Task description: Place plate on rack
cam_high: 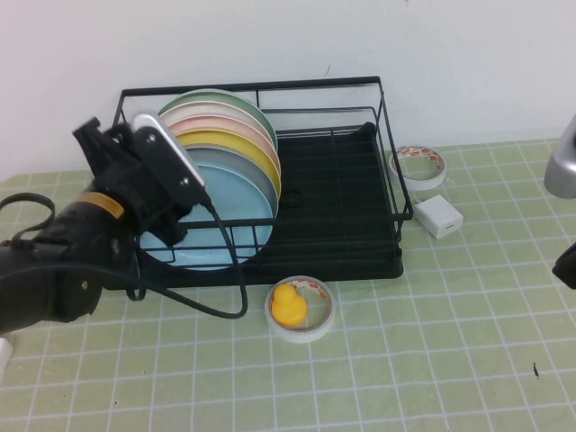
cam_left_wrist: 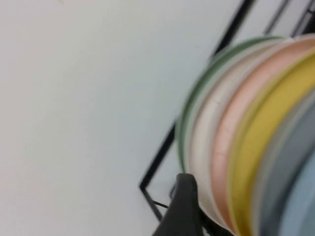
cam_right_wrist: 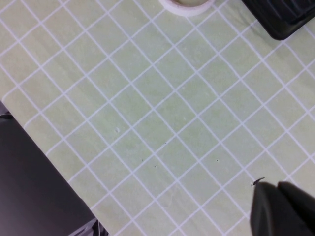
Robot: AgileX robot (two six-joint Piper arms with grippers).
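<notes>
The black wire rack (cam_high: 382,144) stands at the back of the table. Several plates stand upright in its left half: green, white, pink, yellow (cam_high: 236,148), grey, and at the front the light blue plate (cam_high: 220,229). My left gripper (cam_high: 183,214) is at the upper left edge of the plates, mostly hidden under its wrist camera. In the left wrist view one black finger (cam_left_wrist: 184,206) shows beside the plate rims, with the light blue plate (cam_left_wrist: 306,206) at the far side. It looks open. My right gripper (cam_right_wrist: 274,187) is shut and empty, over the table at the right (cam_high: 567,263).
A tape roll (cam_high: 315,319) with a yellow duck (cam_high: 289,304) in it lies in front of the rack. Another tape roll (cam_high: 419,166) and a white charger (cam_high: 439,216) lie to the rack's right. The rack's right half holds no plates.
</notes>
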